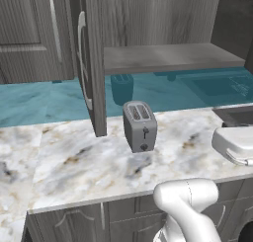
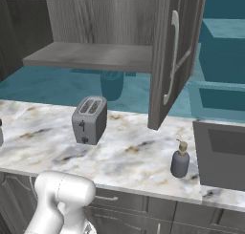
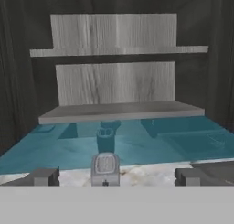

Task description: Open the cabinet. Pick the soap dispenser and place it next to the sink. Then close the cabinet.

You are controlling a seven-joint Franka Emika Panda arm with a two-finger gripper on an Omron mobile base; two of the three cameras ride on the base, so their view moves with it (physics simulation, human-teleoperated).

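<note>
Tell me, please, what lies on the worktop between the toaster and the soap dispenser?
Nothing: in the right base view, only bare marble worktop runs from the toaster to the soap dispenser.

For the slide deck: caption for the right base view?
Cabinet door open over marble worktop; soap dispenser beside the sink, toaster at left.

Two flanking base views and level hand view, all toward toaster (image 1: 140,126).

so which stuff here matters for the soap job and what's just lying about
Job:
cabinet, doors open
soap dispenser, on the worktop beside the sink
sink
claw, open

Lying about:
toaster
</note>
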